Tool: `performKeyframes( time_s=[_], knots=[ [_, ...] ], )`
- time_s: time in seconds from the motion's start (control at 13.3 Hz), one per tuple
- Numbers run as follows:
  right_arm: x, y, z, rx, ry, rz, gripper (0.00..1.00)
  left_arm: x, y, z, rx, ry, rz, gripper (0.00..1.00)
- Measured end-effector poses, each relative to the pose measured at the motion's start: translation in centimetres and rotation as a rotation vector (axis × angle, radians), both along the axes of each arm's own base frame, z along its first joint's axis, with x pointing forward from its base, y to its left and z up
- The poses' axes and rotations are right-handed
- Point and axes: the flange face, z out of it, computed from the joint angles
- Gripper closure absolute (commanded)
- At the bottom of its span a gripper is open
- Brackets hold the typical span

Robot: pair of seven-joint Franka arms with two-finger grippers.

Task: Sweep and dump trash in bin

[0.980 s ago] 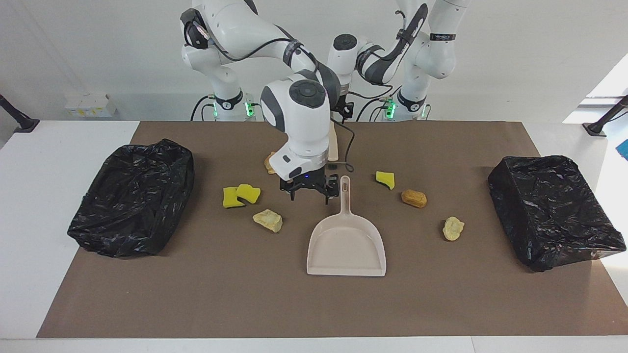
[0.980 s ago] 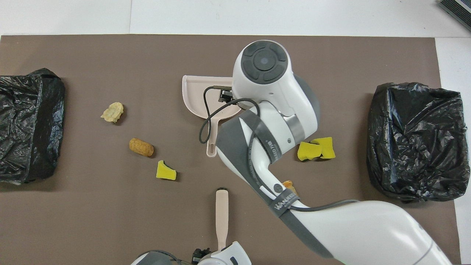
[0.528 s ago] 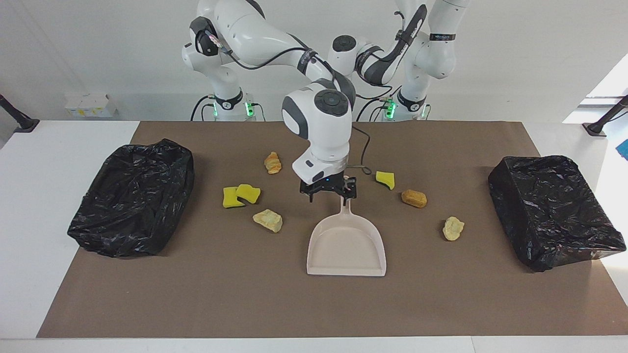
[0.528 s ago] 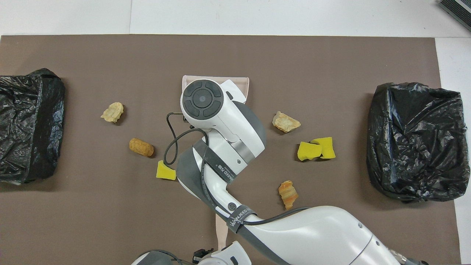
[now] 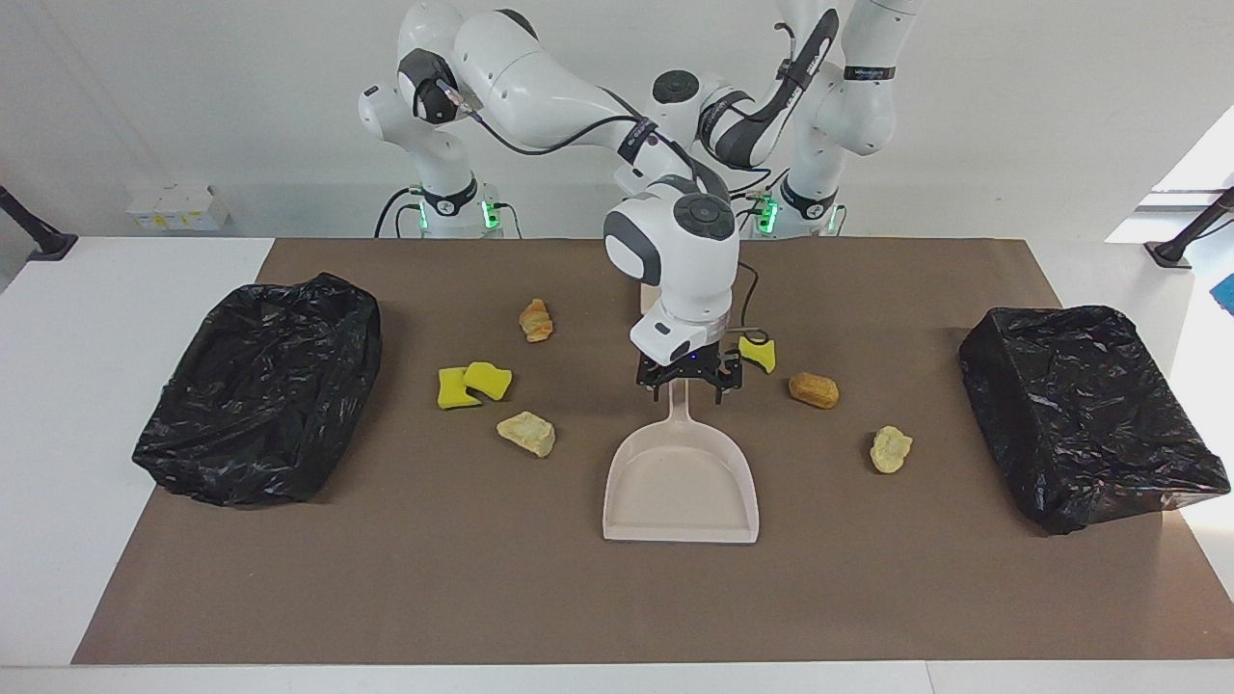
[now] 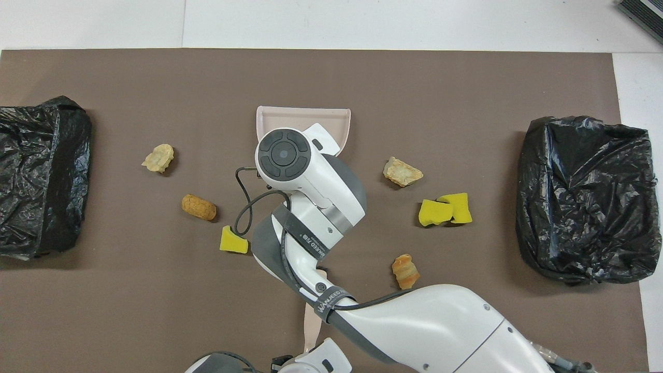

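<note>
Facing view: the right gripper [image 5: 687,378] has moved sideways toward the left arm's end and now hangs low over the top of the dustpan [image 5: 681,482] handle. Its fingers are spread, with the handle between them, and nothing is pinched yet. I judge that closing on this handle is the next step. The trash has not moved. The yellow sponge chunk [image 5: 759,353] lies just beside this gripper, and the brown bread lump [image 5: 814,389] a little farther out. The croissant [image 5: 535,320], the two yellow sponges [image 5: 472,384] and a tan lump [image 5: 527,433] lie toward the right arm's end. Both black bins [image 5: 260,386] are well apart from it.

Overhead view: the right wrist covers its own fingers. The left gripper [image 6: 287,360] has just pressed together, it seems on the end of the beige handle [image 6: 311,326], probably the brush.
</note>
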Motion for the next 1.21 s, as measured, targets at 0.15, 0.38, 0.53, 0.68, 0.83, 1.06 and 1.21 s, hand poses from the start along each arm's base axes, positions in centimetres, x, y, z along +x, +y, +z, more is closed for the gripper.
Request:
performKeyframes(
  time_s=[0.15, 0.38, 0.53, 0.68, 0.83, 1.06, 1.21],
  knots=[
    [-0.2, -0.2, -0.7, -0.007, 0.007, 0.001, 0.07, 0.2, 0.1, 0.8, 0.047, 0.035, 0.001, 1.00],
    [-0.5, -0.4, -1.2, -0.009, 0.008, 0.003, 0.47, 1.0, 1.0, 3.1, 0.125, 0.062, -0.006, 1.00],
    [-0.6, -0.5, -1.3, -0.011, 0.009, 0.003, 0.79, 2.2, 2.9, 5.0, 0.158, 0.050, 0.007, 1.00],
    [-0.5, -0.6, -1.2, -0.010, 0.007, 0.000, 1.00, 3.2, 5.1, 6.9, 0.188, 0.041, 0.031, 1.00],
    [-0.5, -0.7, -1.2, -0.010, 0.006, -0.008, 1.00, 4.0, 7.4, 8.2, 0.225, 0.043, 0.058, 1.00],
    [0.9, -2.6, 0.3, -0.003, -0.015, -0.033, 1.00, 6.3, 10.2, 8.8, 0.257, 0.028, 0.126, 1.00],
    [2.1, -4.7, 2.1, -0.003, -0.038, 0.011, 1.00, 9.0, 12.5, 8.8, 0.259, 0.011, 0.187, 1.00]
  ],
)
